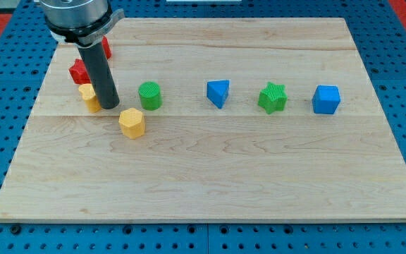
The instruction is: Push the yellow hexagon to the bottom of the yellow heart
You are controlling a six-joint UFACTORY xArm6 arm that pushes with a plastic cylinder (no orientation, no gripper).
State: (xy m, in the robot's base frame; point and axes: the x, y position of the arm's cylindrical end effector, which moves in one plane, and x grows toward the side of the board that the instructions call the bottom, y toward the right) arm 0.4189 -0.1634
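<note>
The yellow hexagon [131,122] lies on the wooden board at the view's left, below and right of the yellow heart [88,97]. The heart is partly hidden behind my dark rod. My tip [109,106] rests on the board between the two, just right of the heart and just up-left of the hexagon, close to both. I cannot tell whether it touches either.
A red block [80,71] sits just above the heart, and another red block [106,46] shows behind the rod. In a row to the right stand a green cylinder [149,95], a blue triangle [218,92], a green star [273,97] and a blue cube [326,99].
</note>
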